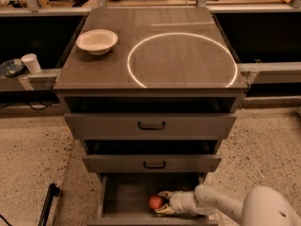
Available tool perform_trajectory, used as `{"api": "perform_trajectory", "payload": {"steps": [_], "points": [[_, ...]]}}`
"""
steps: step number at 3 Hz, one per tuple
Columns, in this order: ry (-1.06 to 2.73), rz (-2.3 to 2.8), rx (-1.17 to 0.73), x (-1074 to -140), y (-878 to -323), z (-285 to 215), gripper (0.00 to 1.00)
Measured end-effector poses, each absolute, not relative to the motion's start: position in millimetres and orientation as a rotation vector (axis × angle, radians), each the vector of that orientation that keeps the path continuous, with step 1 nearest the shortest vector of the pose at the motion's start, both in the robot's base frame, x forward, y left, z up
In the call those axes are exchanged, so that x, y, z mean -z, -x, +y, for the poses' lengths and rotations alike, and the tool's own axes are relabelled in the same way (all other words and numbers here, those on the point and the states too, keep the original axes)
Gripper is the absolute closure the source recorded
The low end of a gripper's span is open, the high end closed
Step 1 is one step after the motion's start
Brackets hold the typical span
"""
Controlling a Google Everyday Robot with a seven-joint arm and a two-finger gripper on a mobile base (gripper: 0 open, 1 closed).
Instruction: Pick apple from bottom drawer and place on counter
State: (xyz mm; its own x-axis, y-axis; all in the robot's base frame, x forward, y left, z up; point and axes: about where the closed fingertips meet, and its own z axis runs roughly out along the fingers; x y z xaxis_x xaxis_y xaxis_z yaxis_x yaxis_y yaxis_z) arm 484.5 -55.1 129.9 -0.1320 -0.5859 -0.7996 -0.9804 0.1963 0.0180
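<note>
end effector (161, 203) down inside the open bottom drawer (124, 199), right of centre, fingers apart with one either side of the apple (154, 202), apple on drawer floor near the front edge, white bowl (97, 40) at back-left corner of the surface (94, 74)

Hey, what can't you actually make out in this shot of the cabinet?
Camera view only.
1. Small round red apple: partly hidden by the robot's white gripper, which sits against it in the grey metal bottom drawer.
2. Two upper grey drawers: insides lost in shadow.
3. Bottom drawer's front face: cut off by the picture's lower edge.
</note>
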Motion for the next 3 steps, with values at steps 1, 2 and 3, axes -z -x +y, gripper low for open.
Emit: {"api": "perform_trajectory", "payload": {"steps": [1, 2, 3], "points": [[1.404, 1.783, -0.752, -151.3, -494.5, -54.4, 0.75], [1.282, 1.712, -0.788, -190.4, -502.9, -56.5, 0.98], [1.227, 1.61, -0.769, -249.5, -504.7, -71.2, 1.0]]}}
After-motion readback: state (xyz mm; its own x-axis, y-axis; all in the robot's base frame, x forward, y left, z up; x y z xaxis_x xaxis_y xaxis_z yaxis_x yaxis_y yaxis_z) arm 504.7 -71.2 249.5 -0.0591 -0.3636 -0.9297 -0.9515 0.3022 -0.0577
